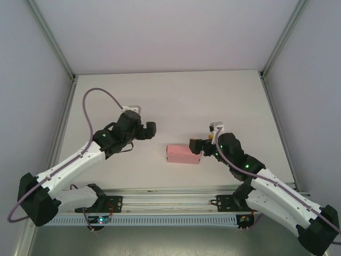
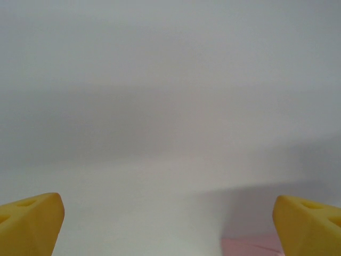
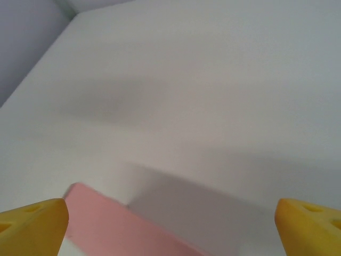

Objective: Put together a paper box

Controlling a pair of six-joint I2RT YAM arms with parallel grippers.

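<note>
The paper box point(image 1: 183, 153) is a small pink folded rectangular box lying on the white table, between the two arms. My left gripper point(image 1: 151, 129) hovers up and to the left of it, apart from it, open with nothing between its yellow fingertips point(image 2: 29, 224). A corner of the pink box point(image 2: 249, 247) shows at the bottom of the left wrist view. My right gripper point(image 1: 195, 145) is at the box's right end, open. In the right wrist view the box point(image 3: 117, 226) lies low between the wide-apart fingertips point(image 3: 311, 226), and the jaws do not close on it.
The white table point(image 1: 176, 96) is walled by grey panels with metal frame posts point(image 1: 53, 40) at the back corners. A rail point(image 1: 170, 194) with the arm bases runs along the near edge.
</note>
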